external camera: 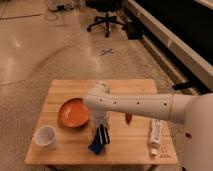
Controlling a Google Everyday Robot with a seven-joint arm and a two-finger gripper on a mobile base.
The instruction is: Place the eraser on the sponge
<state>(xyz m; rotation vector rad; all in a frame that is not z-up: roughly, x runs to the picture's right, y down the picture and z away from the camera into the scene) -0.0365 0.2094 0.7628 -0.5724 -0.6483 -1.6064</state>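
The eraser (104, 134), a black block with white stripes, hangs on end just under my gripper (102, 131), which is shut on it. Its lower end touches or sits just over the upper edge of the blue sponge (95, 145). The sponge lies on the wooden table (120, 87) near the front edge, partly hidden by the eraser. My white arm reaches in from the right and points down at that spot.
An orange plate (72, 112) lies left of the gripper and a white cup (45, 136) stands at the front left. A reddish-brown oblong thing (128, 118) and a long white tube (155, 132) lie to the right. An office chair (105, 15) stands far behind.
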